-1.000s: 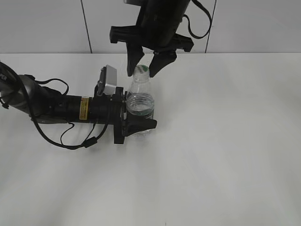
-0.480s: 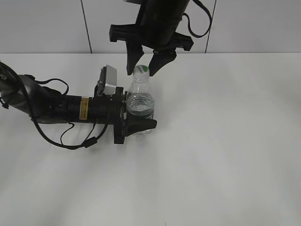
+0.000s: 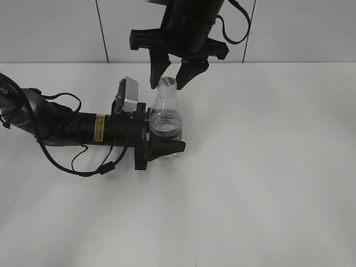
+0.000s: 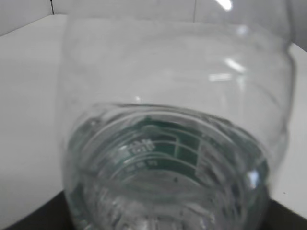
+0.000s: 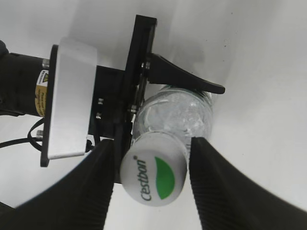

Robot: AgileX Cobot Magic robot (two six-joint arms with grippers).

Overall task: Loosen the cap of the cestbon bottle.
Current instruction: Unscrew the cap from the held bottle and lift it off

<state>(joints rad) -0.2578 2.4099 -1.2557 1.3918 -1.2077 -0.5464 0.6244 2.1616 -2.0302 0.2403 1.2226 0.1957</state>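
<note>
The cestbon bottle (image 3: 165, 119), a small clear plastic water bottle with a ribbed body and a dark green label band, stands upright on the white counter (image 3: 267, 167), clamped around its lower body by the left end effector (image 3: 161, 147), which reaches in from the left side. The left wrist view is filled by the bottle's transparent wall and the green label seen through it, so close that the grip can be confirmed only from the other two views. Above, the right end effector (image 5: 148, 172) hangs over the neck with its two black ribbed fingers (image 5: 93, 187) spread to either side of the cap (image 5: 153, 176), the small round white screw cap printed with a green half-circle and the brand name. In the right wrist view a narrow gap appears to remain on each side, so the cap is bracketed rather than gripped.

The step in hand looks to be closing on the cap before turning it. It would go best if the right end effector settles so the pads meet the cap's ribbed side squarely, centred on the neck, then closes firmly before any twist. The cap sits about midway between the fingers in the wrist view, so an even closing may prevent the bottle being pushed sideways. The lower grip needs to hold without crushing the thin plastic, or the bottle could spin with the cap.
</note>
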